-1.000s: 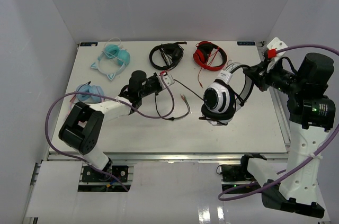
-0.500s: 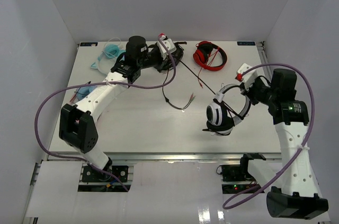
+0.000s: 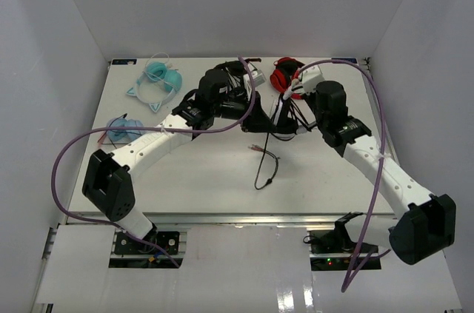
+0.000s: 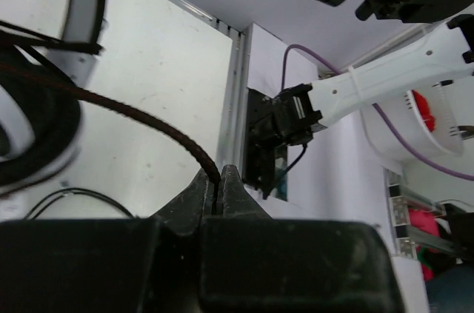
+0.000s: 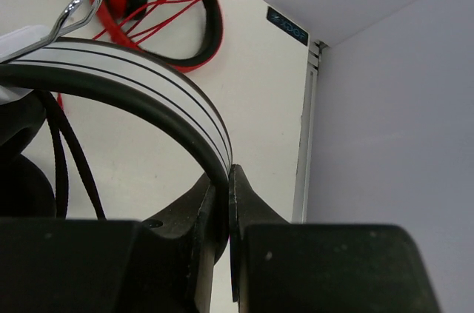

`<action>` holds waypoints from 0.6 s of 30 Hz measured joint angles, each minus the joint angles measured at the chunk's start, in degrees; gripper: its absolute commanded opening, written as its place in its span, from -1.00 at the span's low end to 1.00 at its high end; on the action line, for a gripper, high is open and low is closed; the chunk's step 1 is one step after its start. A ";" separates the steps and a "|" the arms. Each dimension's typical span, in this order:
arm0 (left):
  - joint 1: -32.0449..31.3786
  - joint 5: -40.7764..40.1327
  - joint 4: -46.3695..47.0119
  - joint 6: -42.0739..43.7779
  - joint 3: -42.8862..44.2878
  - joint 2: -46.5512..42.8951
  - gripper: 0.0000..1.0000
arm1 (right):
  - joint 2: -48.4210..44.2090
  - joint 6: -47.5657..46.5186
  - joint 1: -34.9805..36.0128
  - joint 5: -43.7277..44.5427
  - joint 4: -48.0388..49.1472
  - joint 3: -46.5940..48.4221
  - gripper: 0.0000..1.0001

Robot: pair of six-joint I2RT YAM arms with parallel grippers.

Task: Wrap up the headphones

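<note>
The white headphones are held up between my two grippers over the table's back middle, mostly hidden by them in the top view (image 3: pixel 284 122). My right gripper (image 5: pixel 228 174) is shut on the white headband (image 5: pixel 126 69), which has black stripes. My left gripper (image 4: pixel 218 178) is shut on the thin black braided cable (image 4: pixel 118 109). A black ear cushion (image 4: pixel 33 132) and the headband (image 4: pixel 81 21) show in the left wrist view. The loose cable end (image 3: pixel 261 171) hangs down onto the table. In the top view the left gripper (image 3: pixel 254 116) and the right gripper (image 3: pixel 290 115) are close together.
Red headphones (image 3: pixel 284 76) lie at the back right, also in the right wrist view (image 5: pixel 152 2). All-black headphones (image 3: pixel 226 70) lie partly behind my left arm. Teal cat-ear headphones (image 3: pixel 157 79) and a blue pair (image 3: pixel 122 130) lie at the left. The table's right edge (image 5: pixel 309 106) is close.
My right arm swung the headphones from the right side to the back middle. My left arm moved right with the cable to meet them. The cable end trails lower on the table.
</note>
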 measured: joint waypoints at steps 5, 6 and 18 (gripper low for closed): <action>-1.16 -1.01 5.86 -8.14 -3.19 -0.23 -1.00 | 2.49 8.60 -0.32 3.60 3.09 3.10 -0.85; -1.71 -1.78 7.58 -9.61 -3.63 -0.19 -1.00 | 2.94 10.88 -0.54 2.65 2.43 4.57 -0.85; -12.06 -20.18 19.28 -14.68 -0.55 8.59 0.31 | 3.09 39.33 -13.89 -23.70 -5.98 10.50 -0.85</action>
